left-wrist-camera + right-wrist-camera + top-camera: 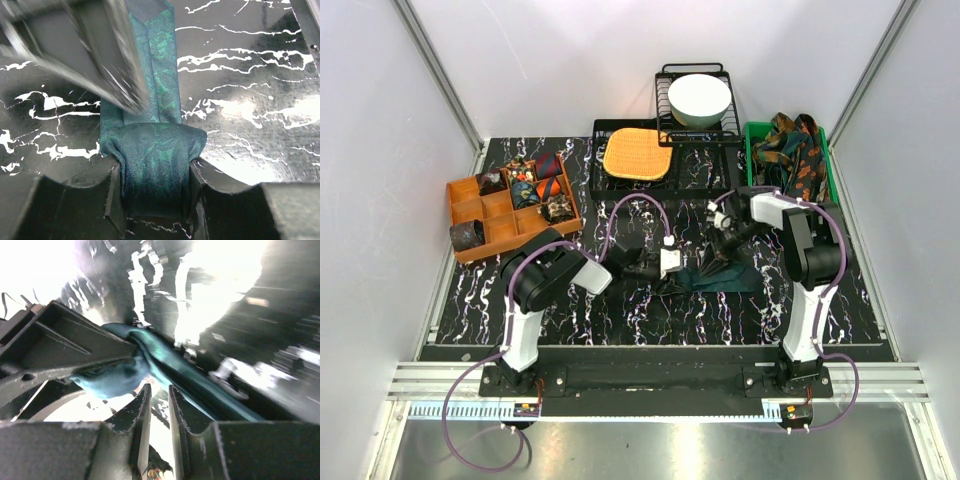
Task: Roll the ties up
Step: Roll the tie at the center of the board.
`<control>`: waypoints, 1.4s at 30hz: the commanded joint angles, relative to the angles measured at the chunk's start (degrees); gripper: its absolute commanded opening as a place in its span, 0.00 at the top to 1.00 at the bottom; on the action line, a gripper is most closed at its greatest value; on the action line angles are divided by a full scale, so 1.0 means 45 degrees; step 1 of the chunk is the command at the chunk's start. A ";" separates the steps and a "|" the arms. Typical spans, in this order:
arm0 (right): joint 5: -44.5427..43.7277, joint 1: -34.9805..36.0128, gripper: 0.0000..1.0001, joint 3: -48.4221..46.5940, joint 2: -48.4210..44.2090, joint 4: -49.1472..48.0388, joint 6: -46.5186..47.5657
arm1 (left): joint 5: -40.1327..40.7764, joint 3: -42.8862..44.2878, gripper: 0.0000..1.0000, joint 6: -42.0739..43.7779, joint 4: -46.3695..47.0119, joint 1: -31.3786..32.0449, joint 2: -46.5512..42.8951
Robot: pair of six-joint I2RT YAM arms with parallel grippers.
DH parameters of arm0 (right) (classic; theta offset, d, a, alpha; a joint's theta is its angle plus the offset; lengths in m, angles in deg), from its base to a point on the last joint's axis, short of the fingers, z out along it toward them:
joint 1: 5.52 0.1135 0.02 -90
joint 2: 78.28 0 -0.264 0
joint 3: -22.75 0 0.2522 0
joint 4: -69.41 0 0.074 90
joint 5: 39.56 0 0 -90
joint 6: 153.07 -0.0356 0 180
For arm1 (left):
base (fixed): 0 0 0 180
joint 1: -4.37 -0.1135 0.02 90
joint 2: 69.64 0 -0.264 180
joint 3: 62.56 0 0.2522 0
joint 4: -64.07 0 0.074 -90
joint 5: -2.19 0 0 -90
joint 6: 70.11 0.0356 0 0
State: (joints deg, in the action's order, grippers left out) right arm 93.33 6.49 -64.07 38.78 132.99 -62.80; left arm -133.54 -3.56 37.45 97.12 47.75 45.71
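As your left claw (155,192) clamped the part-rolled teal tie (155,145) and your right claw (159,400) stood slightly apart, empty, you seemed mid-roll, needing another tight turn.

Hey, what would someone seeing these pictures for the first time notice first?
Both arms meet mid-table over a teal tie: the left gripper pinches its bunched end, and the right gripper hangs close by, slightly open. Next come the orange box holding rolled ties at the far left, and the green bin of loose patterned ties at the far right.
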 commanded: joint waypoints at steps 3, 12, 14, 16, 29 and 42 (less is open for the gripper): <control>-0.1152 -0.0501 0.80 -0.0172 -0.0447 -0.0094 0.0525 | -0.0033 -0.0404 0.93 0.0453 -0.0695 -0.0049 -0.0067; -0.2694 -0.0325 0.88 0.0258 0.0023 -0.0700 0.0838 | 0.0924 -0.0265 0.92 -0.1360 0.0317 -0.0088 -0.0203; -0.2773 -0.0286 0.88 0.0258 0.0121 -0.0662 0.0799 | 0.0945 -0.0461 0.92 -0.1752 0.0788 -0.0107 -0.0457; -0.2910 -0.0247 0.88 0.0181 0.0159 -0.0740 0.0605 | 0.1275 -0.0540 0.92 -0.2435 0.1413 -0.0127 -0.0826; -0.2950 -0.0228 0.88 0.0063 0.0394 -0.0661 0.0330 | 0.2762 -0.0481 0.89 -0.0117 -0.0748 0.0127 -0.1492; 0.0836 -0.0423 0.44 -0.1148 -0.0893 0.0198 0.0311 | 0.4576 0.1119 0.83 0.3265 -0.8095 0.0498 -0.0966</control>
State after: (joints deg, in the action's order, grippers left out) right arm 90.51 5.02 -66.19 38.78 132.82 -61.55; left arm -120.30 1.24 47.18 76.22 49.69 39.98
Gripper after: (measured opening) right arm 0.448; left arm 0.413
